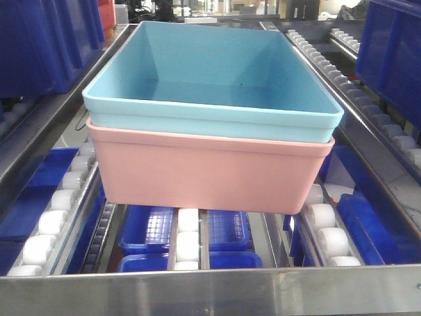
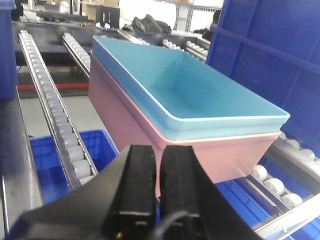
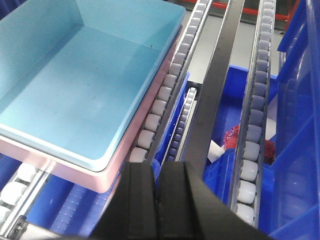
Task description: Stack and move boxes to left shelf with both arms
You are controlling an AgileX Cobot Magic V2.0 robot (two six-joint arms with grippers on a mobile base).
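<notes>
The light blue box [image 1: 217, 92] sits nested inside the salmon pink box [image 1: 210, 171]. The stack rests on the white rollers [image 1: 187, 243] of the left shelf, just behind its steel front bar [image 1: 210, 289]. In the left wrist view my left gripper [image 2: 157, 152] is shut and empty, a little short of the near corner of the pink box [image 2: 235, 155] that holds the blue box [image 2: 200, 100]. My right gripper [image 3: 156, 172] is shut and empty too, beside the right end of the blue box [image 3: 85, 85] and the pink box [image 3: 115, 175], apart from them.
Tall dark blue crates stand on the shelf at the left [image 1: 46, 39] and the right [image 1: 395, 52]. More blue crates [image 1: 184, 230] lie under the roller rails. One lower crate holds something red [image 3: 235, 136]. Roller rails [image 2: 55, 115] run on both sides of the stack.
</notes>
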